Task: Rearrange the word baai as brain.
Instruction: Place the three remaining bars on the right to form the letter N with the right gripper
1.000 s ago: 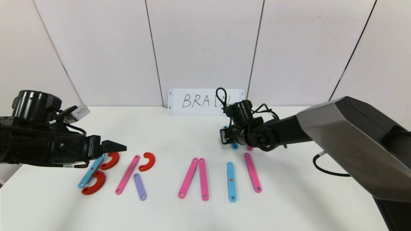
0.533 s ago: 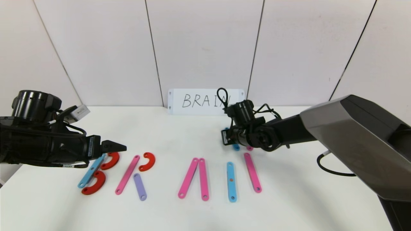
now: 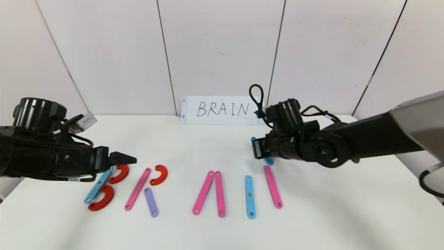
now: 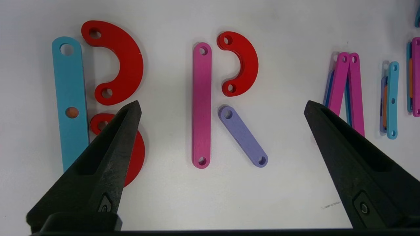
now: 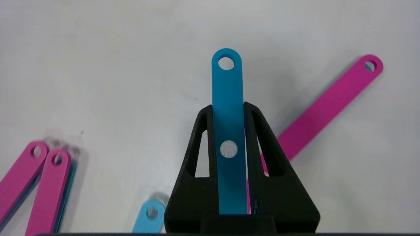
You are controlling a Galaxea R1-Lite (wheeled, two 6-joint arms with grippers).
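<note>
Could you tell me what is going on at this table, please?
The robot is spelling BRAIN, as on the white card, with flat plastic pieces. B, R, A and I already lie in a row on the table. The right gripper is shut on a blue bar, held above the table near the pink bar of the unfinished N. The left gripper hangs open above the B and R.

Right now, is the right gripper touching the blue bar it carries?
Touching: the right wrist view shows the right gripper shut on the blue bar, both fingers against its edges.
</note>
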